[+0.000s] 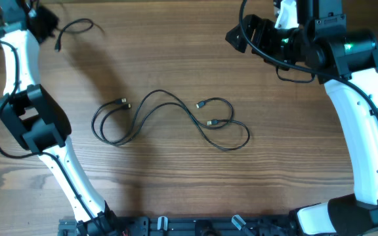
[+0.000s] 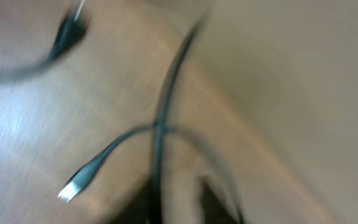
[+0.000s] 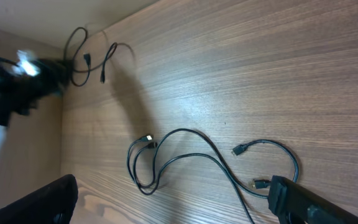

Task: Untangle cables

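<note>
Two thin black cables [image 1: 169,118] lie looped over each other at mid-table, with plug ends at left and centre; the right wrist view shows the same cables [image 3: 185,155]. A separate cable [image 1: 77,25] curls at the far left corner beside my left gripper [image 1: 41,26]. The left wrist view is blurred: that cable [image 2: 160,118] runs down between the fingers of the left gripper [image 2: 179,208], and a silver-tipped plug [image 2: 73,183] hangs left of it. I cannot see whether the jaws pinch it. My right gripper [image 1: 245,33] hovers open at the far right, its fingers [image 3: 309,202] wide apart.
The table edge [image 2: 229,112] runs diagonally right beside the left gripper. Thick black wires [image 1: 268,56] loop around the right arm's wrist. The arm bases and a black rail [image 1: 176,226] line the near edge.
</note>
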Controlling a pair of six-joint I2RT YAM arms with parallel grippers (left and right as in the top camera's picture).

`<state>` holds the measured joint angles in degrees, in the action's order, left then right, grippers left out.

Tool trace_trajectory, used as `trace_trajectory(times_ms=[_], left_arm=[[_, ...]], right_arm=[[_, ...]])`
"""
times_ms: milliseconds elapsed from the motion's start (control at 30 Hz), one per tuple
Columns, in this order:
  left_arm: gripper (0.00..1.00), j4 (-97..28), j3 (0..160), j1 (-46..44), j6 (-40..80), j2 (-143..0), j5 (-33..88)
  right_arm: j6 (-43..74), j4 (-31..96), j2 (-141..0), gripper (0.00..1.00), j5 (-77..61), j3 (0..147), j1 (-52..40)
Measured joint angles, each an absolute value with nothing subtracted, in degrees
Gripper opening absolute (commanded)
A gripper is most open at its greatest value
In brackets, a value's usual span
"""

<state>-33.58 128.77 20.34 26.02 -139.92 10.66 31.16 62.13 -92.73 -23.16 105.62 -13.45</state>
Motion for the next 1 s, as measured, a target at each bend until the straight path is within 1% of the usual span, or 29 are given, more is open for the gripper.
trace_trajectory(times_ms=[100,167,267,400,533,633,733,800,967,1000], left_arm=[[1.0,-34.35,132.53,20.34,26.04,-138.19,11.97],[1.0,-37.71,133.21,20.32,26.04,-137.97,12.34],[1.0,-46.22,133.14,20.32,26.04,-138.67,12.34],[1.0,-52.75,133.1,20.32,24.6,-139.61,13.56],[1.0,-63.0,133.08,20.36,19.4,-139.61,23.0],[1.0,-74.87,133.05,19.51,12.58,-139.61,31.7],[1.0,-86.3,133.01,16.08,3.53,-139.61,35.81],[1.0,-92.51,133.01,11.05,-3.14,-139.61,37.19],[1.0,-94.96,133.01,0.93,-8.88,-139.61,35.57],[1.0,-94.96,133.01,-3.29,-9.04,-139.61,32.71]], right_arm=[[31.16,62.11,-92.73,1.0,-23.16,105.6,-13.47],[31.16,62.11,-92.73,1.0,-23.16,105.6,-13.47],[31.16,62.0,-92.73,1.0,-23.16,105.56,-13.45],[31.14,62.02,-92.73,1.0,-23.09,105.54,-13.45],[31.09,63.37,-92.73,1.0,-21.91,105.54,-13.47],[29.82,65.49,-92.73,1.0,-20.95,105.45,-13.45],[28.56,66.0,-92.73,1.0,-20.53,105.45,-13.47],[28.18,66.08,-92.73,1.0,-20.49,105.45,-13.45],[28.14,67.09,-92.73,1.0,-20.47,105.45,-13.47],[28.14,67.42,-92.73,1.0,-20.45,105.45,-13.47]])
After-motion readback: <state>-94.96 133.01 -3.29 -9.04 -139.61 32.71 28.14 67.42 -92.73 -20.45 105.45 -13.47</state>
